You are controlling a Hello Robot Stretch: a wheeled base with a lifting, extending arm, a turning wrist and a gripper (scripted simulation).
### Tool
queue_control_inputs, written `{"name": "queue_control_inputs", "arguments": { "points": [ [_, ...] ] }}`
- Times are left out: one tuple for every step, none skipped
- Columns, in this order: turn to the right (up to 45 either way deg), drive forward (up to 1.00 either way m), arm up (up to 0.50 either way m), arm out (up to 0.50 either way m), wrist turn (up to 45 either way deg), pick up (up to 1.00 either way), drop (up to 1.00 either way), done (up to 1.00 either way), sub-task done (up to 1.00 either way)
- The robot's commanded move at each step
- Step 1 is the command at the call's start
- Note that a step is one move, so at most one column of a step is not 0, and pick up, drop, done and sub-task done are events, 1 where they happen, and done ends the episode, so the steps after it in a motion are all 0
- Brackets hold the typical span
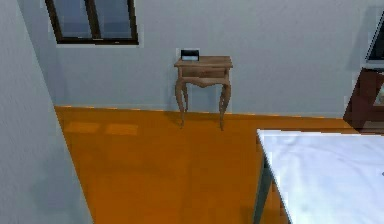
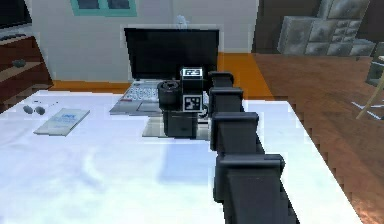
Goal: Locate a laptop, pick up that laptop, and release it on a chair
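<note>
- Arm side view: the laptop [image 2: 170, 50] stands unfolded on the white table [image 2: 100, 170], with its dark screen upright and its pale keyboard facing the near side.
- The arm [image 2: 245, 165], a dark bar, crosses the table from the bottom edge. The claw [image 2: 172, 105] lies at the keyboard's right corner.
- Claw state: cannot be told, nor whether it holds anything.
- Left of the laptop lie a flat pale booklet [image 2: 62, 120] and small grey objects [image 2: 35, 106].
- Forward view: a small wooden side table [image 1: 203, 70] stands against the grey wall, right of a window [image 1: 95, 20], on an orange floor [image 1: 150, 160].
</note>
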Motion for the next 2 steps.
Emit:
{"name": "queue_control_inputs", "arguments": {
  "points": [
    [0.0, 0.00, 0.00, 0.00, -45.0, 0.00, 0.00, 0.00, 0.00],
    [0.0, 0.00, 0.00, 0.00, -45.0, 0.00, 0.00, 0.00, 0.00]
  ]
}}
